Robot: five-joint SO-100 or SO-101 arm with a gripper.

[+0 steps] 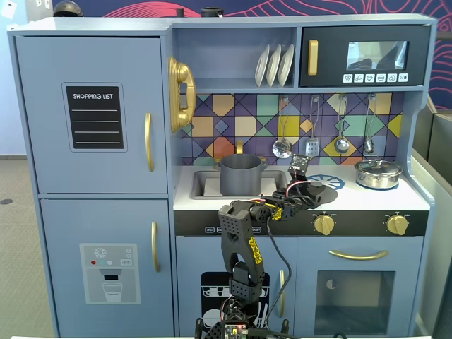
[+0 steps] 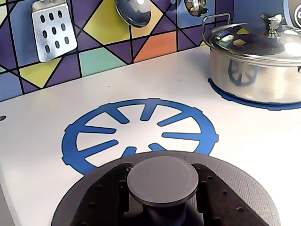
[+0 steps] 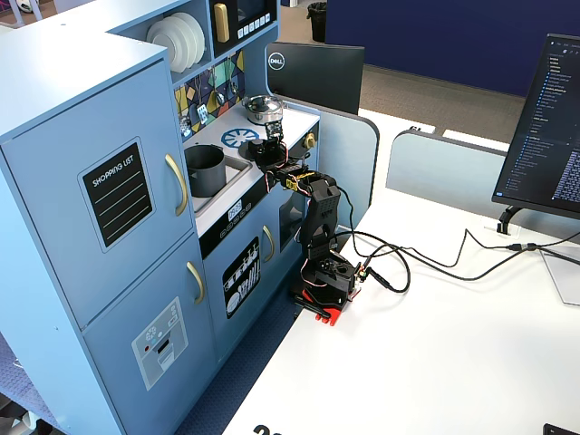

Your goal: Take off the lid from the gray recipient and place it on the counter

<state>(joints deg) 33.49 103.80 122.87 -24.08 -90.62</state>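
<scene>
The gray recipient (image 1: 240,175) stands uncovered in the recessed sink; it also shows in the other fixed view (image 3: 207,169). My gripper (image 2: 162,167) is shut on the central knob of the dark gray lid (image 2: 240,188), one finger on each side of the knob. The lid (image 1: 316,190) is held flat and low over the white counter (image 1: 395,201), right of the sink, at the near edge of the blue burner print (image 2: 141,129). I cannot tell whether the lid touches the counter. The gripper (image 3: 265,148) also shows in the other fixed view.
A shiny silver pot (image 2: 256,61) with its own lid stands on a second burner print at the right of the counter. Utensils hang on the tiled back wall (image 1: 311,145). Gold knobs (image 1: 324,224) line the front below the counter.
</scene>
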